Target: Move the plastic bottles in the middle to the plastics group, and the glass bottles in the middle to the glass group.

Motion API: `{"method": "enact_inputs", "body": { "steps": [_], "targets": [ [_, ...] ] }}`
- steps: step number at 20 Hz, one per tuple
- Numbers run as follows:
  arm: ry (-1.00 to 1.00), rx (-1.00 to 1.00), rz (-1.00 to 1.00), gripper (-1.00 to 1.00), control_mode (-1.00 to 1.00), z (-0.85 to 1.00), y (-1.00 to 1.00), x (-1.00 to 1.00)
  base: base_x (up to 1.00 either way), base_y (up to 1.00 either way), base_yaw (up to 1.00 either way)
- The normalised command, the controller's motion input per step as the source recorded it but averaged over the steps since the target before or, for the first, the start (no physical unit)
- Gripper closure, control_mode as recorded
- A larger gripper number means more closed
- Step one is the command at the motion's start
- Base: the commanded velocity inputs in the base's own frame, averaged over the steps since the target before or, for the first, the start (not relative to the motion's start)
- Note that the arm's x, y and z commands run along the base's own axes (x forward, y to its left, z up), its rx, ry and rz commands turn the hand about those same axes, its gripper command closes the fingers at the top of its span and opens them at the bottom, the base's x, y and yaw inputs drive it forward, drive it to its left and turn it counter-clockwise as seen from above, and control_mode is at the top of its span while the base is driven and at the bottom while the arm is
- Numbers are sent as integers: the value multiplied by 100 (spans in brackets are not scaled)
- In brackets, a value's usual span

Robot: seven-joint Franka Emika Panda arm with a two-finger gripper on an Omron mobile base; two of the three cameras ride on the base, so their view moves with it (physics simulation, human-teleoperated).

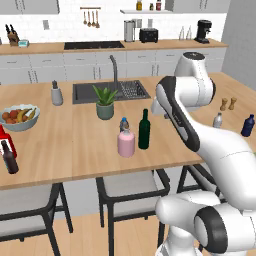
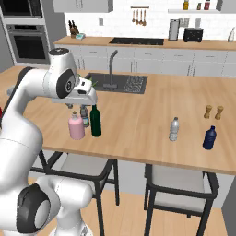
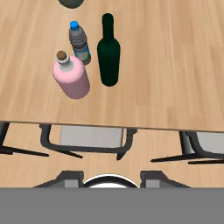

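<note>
Left base view: wood island counter point(image 1: 75, 150) w/ sink point(image 1: 92, 92), kitchen behind.

A long wooden counter point(image 1: 75, 150) with a sink point(image 1: 95, 93) set into it carries everything. Near its front edge, in the middle, stand a pink bottle point(image 1: 126, 142), a small water bottle point(image 1: 123, 124) just behind it and a dark green wine bottle point(image 1: 144, 130) beside them. At the left end stand a red bottle point(image 1: 6, 140), a dark brown bottle point(image 1: 9, 158) and a fruit bowl point(image 1: 19, 117). At the right end stand a greyish clear bottle point(image 2: 174, 129), a dark blue bottle point(image 2: 209, 138) and two wooden shakers point(image 2: 214, 112). A potted plant point(image 1: 105, 102) stands by the sink.
</note>
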Motion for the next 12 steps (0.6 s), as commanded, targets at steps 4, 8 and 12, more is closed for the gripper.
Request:
{"method": "enact_inputs", "body": {
  "steps": [4, 8, 12],
  "targets": [
    [0, 0, 0, -100, -100, -1, 0, -7, 0, 0, 0],
    [0, -6, 1, -100, -100, -27, 57, 0, 0, 0, 0],
    [2, -1, 0, -100, -100, -47, 94, 56, 0, 0, 0]
  ]
}}
